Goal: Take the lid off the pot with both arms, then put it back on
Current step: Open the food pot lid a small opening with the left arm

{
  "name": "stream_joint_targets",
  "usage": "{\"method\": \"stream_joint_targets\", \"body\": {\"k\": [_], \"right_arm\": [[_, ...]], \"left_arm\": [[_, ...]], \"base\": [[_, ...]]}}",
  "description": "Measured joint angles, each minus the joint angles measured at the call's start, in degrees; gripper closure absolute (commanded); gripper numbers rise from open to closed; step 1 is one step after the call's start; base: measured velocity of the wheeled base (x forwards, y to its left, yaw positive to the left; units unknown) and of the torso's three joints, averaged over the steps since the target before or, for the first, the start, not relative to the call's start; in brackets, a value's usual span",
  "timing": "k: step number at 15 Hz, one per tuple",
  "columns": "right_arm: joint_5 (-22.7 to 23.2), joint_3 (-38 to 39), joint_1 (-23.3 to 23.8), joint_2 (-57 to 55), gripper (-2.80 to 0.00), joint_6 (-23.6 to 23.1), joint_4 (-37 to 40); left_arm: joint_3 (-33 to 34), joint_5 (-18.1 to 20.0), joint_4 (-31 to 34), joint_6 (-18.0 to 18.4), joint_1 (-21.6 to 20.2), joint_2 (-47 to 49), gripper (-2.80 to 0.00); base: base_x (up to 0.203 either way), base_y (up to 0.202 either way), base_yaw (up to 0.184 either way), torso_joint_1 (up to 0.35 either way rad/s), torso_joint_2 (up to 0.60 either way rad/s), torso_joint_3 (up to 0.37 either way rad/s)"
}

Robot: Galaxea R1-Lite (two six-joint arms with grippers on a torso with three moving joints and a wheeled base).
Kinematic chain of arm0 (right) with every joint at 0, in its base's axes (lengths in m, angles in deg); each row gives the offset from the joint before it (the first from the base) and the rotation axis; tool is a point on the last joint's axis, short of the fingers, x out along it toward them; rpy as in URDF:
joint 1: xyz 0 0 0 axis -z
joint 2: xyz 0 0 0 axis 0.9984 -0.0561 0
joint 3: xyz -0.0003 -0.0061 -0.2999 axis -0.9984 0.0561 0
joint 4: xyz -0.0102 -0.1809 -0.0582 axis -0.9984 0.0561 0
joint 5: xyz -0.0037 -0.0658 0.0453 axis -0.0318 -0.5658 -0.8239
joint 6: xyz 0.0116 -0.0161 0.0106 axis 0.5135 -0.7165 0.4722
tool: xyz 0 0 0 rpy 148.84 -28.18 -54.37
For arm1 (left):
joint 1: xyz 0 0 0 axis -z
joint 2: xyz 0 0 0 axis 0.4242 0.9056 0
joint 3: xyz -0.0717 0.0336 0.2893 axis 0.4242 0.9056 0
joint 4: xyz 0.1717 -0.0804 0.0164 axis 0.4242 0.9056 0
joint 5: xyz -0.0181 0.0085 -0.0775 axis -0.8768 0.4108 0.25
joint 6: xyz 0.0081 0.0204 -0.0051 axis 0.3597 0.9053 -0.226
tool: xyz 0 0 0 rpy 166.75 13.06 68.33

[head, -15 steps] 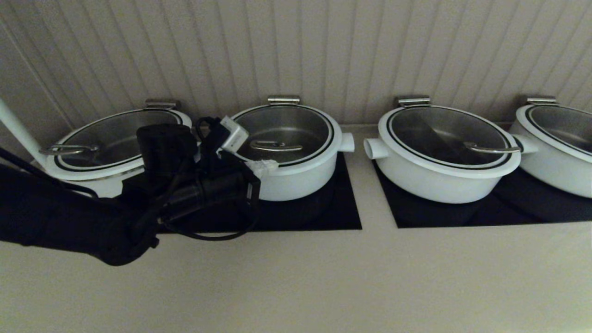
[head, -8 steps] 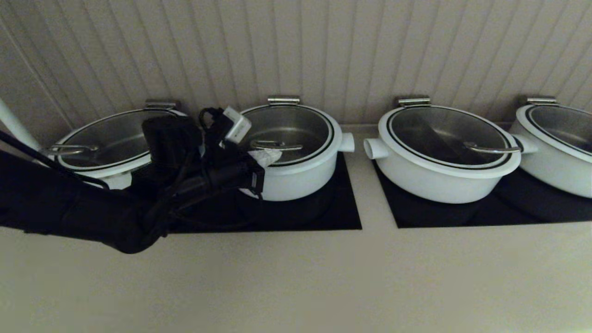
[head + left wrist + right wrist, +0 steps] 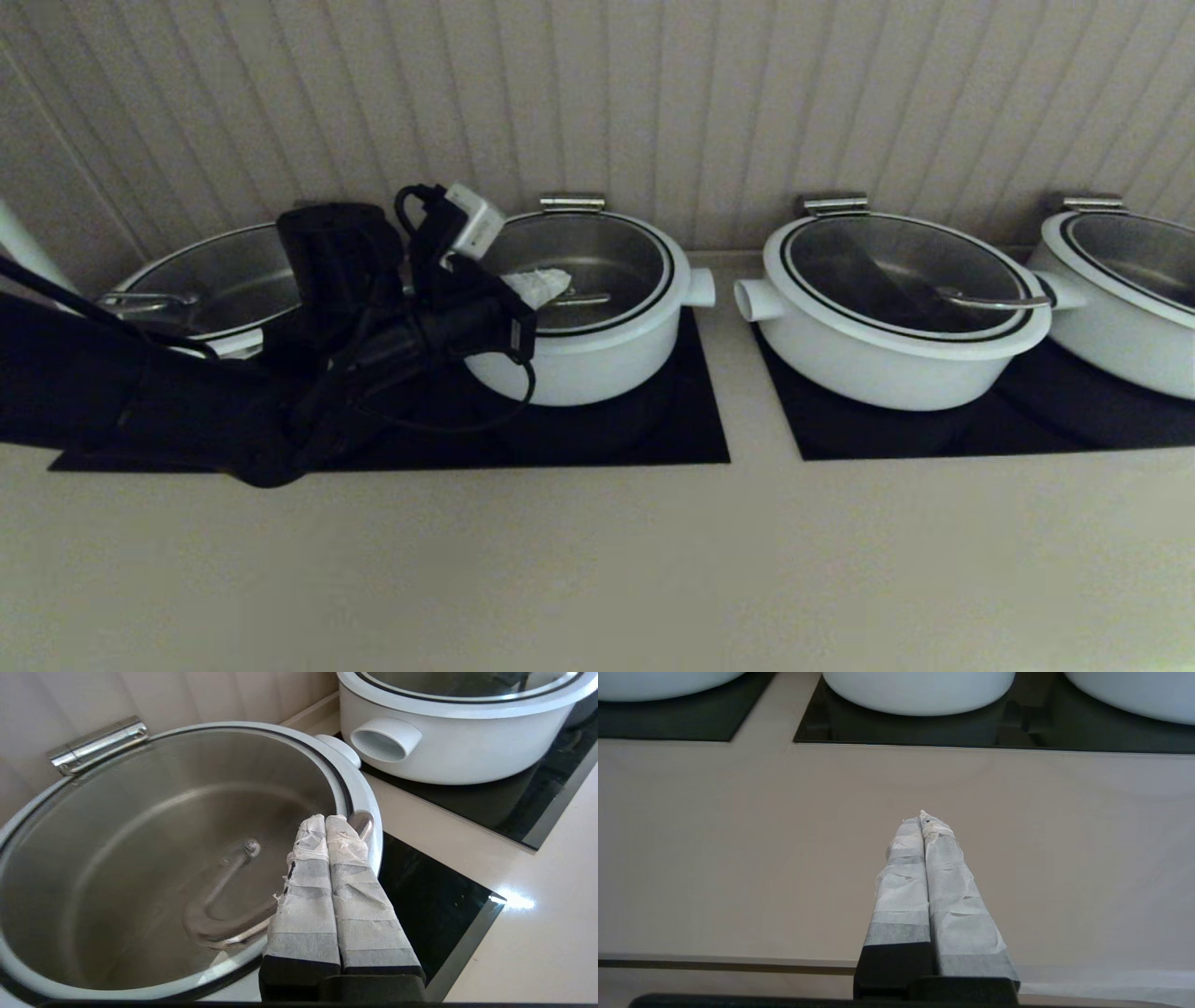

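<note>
The small white pot (image 3: 607,366) stands second from the left with the glass lid (image 3: 607,257) on it. The lid's curved steel handle (image 3: 583,300) lies toward its front rim. My left gripper (image 3: 551,280) is shut and empty. It hovers just above the lid, over the left end of the handle. In the left wrist view its taped fingertips (image 3: 325,819) are pressed together above the lid (image 3: 163,826), and the handle (image 3: 219,914) passes under them. My right gripper (image 3: 923,816) is shut and empty over the bare counter. It does not show in the head view.
A wider white pot (image 3: 205,280) stands at the far left, partly behind my left arm. Another wide pot (image 3: 896,317) and a fourth (image 3: 1130,289) stand to the right. All sit on black cooktop panels (image 3: 695,439) against the ribbed wall. The beige counter (image 3: 597,560) runs along the front.
My left arm has risen and reached farther in. Its shut tips went from the lid's near rim to over the handle. The lid has not moved.
</note>
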Motion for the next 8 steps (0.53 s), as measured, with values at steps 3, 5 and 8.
{"method": "stream_joint_targets", "body": {"k": [3, 5, 8], "right_arm": [[0.00, 0.00, 0.01, 0.00, 0.00, 0.02, 0.00], [0.02, 0.00, 0.00, 0.00, 0.00, 0.09, 0.00], [-0.03, 0.00, 0.00, 0.00, 0.00, 0.24, 0.00]], "left_arm": [[0.37, 0.06, 0.06, 0.04, 0.00, -0.53, 0.00], [1.64, 0.13, 0.17, 0.10, -0.02, -1.22, 0.00], [5.48, 0.37, 0.73, 0.13, 0.09, -3.05, 0.00]], "base": [[0.000, 0.000, 0.000, 0.000, 0.00, 0.000], [0.000, 0.000, 0.000, 0.000, 0.00, 0.000], [0.000, 0.000, 0.000, 0.000, 0.00, 0.000]]}}
